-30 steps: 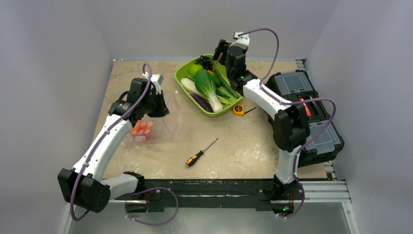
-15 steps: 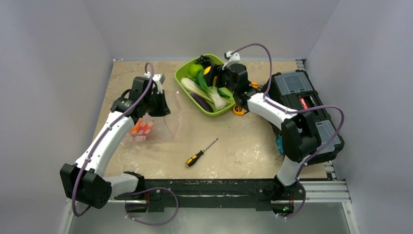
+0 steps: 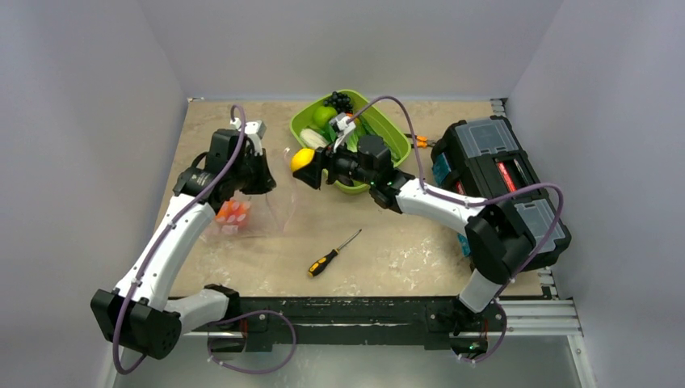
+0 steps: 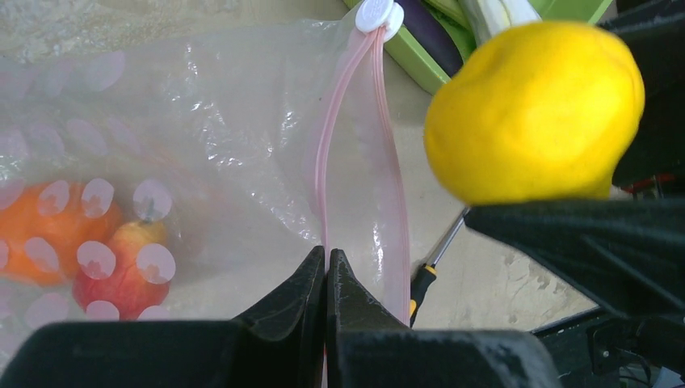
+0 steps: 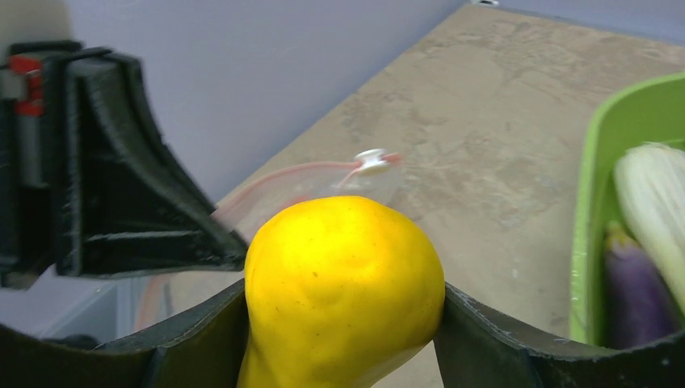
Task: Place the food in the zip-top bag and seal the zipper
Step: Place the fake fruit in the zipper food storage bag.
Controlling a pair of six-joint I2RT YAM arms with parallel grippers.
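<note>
The right claw (image 5: pixel 343 327) clamps a yellow fruit (image 5: pixel 343 275) between the lime-green tray (image 3: pixel 393 136) and the zip-top bag (image 3: pixel 271 212), close to the bag's mouth. The left claw (image 4: pixel 325 271) is pinched tight on the pink zipper (image 4: pixel 343 105). Orange and red fruits (image 4: pixel 81 242) lie inside the bag on the table (image 3: pixel 388 234).

Soft, even light falls from above. The overhead view is muted and slightly hazy, with only faint shadows on the table (image 3: pixel 404 242) left of the yellow fruit (image 3: pixel 300 159). In the left wrist view the fruit's outline blurs, and pale glare streaks the crinkled zip-top bag (image 4: pixel 242 121) to its left. In the right wrist view the fruit is sharp, while the tray (image 5: pixel 598 242) to its right looks soft.
</note>
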